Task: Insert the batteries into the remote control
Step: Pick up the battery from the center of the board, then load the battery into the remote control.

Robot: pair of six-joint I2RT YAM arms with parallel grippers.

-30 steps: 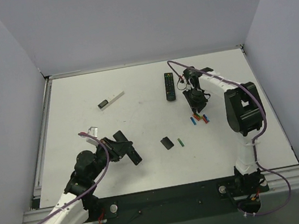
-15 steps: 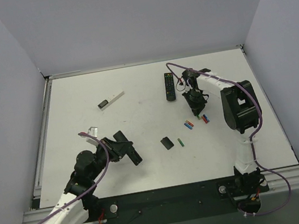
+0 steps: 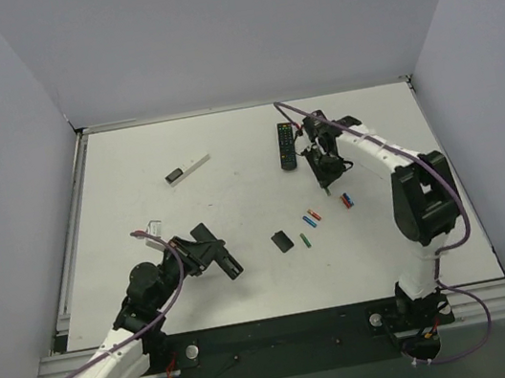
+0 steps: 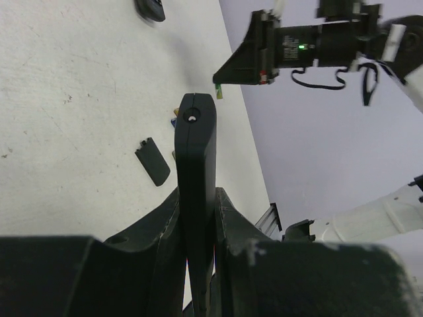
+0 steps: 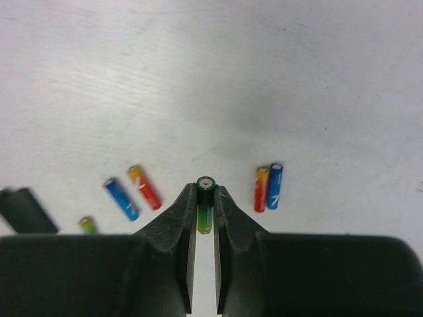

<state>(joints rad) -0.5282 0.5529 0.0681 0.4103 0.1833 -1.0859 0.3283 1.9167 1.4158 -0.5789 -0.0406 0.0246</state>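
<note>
Pinching green battery (image 5: 204,203), right fingers (image 5: 173,228), left fingers (image 4: 165,228) clamping remote control (image 4: 195,165)

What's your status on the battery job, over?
Left tool shut on remote control. Right tool shut on green battery, above table. Back cover off, on table. No obstruction seen.

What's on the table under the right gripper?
Loose blue, orange-red and green cylindrical batteries on the white table. The right gripper, shut on a green battery, covers the spot straight below.
</note>
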